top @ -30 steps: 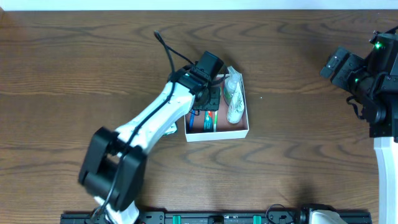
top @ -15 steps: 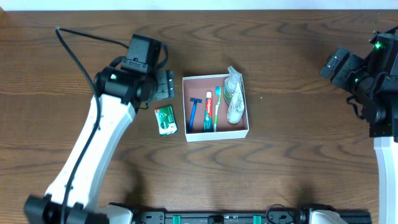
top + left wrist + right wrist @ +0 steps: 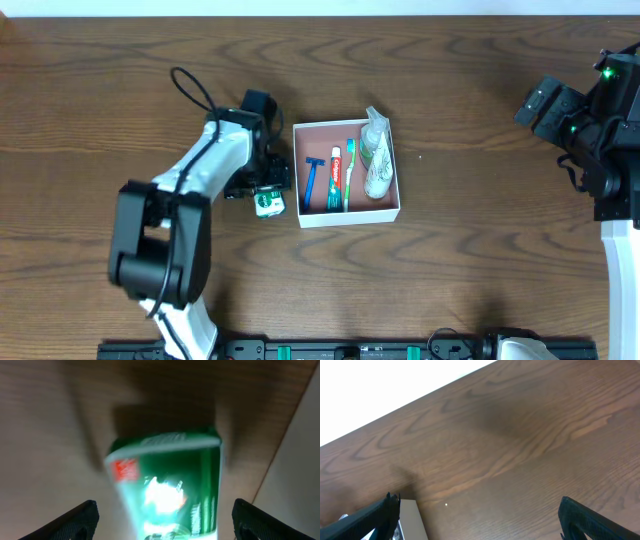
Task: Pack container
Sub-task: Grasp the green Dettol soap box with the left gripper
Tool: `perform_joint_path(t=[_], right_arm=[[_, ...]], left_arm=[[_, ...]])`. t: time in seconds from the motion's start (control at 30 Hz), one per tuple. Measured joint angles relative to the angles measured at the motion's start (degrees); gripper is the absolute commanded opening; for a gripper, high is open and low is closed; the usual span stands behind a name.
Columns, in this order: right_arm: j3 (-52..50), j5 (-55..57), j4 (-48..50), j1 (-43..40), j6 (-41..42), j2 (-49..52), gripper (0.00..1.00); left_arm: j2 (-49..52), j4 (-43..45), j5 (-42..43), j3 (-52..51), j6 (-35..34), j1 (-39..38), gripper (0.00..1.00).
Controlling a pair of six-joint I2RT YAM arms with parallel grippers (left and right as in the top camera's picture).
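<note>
The container is a shallow white-walled box with a pinkish-brown inside at the table's middle. It holds a blue razor, a toothpaste tube, a toothbrush and two small bottles. A green-and-white soap packet lies on the table just left of the box. My left gripper is low over the packet. In the left wrist view the blurred packet lies between the spread fingers of the left gripper, which is open. My right gripper is open and empty at the far right.
The container's white wall shows right of the packet in the left wrist view. Its corner shows at the lower left of the right wrist view, with bare wood beyond. The right gripper hangs above the table.
My left arm lifted out of the container, swung left and back, then came down over the soap packet. The right arm has not moved.
</note>
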Motion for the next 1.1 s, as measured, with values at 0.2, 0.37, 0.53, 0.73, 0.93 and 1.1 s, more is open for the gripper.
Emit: perform_joint_path(t=[0.2,0.37,0.53,0.73,0.93,1.1], right_arm=[[0.0,0.0,0.0,0.0,0.0,0.0,0.99],[0.0,0.0,0.0,0.0,0.0,0.0,0.99],[0.0,0.0,0.0,0.0,0.0,0.0,0.99],[0.0,0.0,0.0,0.0,0.0,0.0,0.99],[0.0,0.0,0.0,0.0,0.0,0.0,0.99],[0.0,0.0,0.0,0.0,0.0,0.0,0.99]], left_arm=[[2.9,1.6,1.7,0.1,-0.1,0.0,0.81],[3.0,1.7,1.7,0.1,-0.5,0.0,0.50],[3.0,1.9,2.1,0.1,-0.2,0.0,0.45],[2.0,1.0,2.1,0.5,-0.2,0.0,0.41],[-9.3,-1.0,2.1,2.7,-0.2,-0.3,0.41],[-21.0,1.3,2.0,4.6,-0.3,-3.0,0.41]])
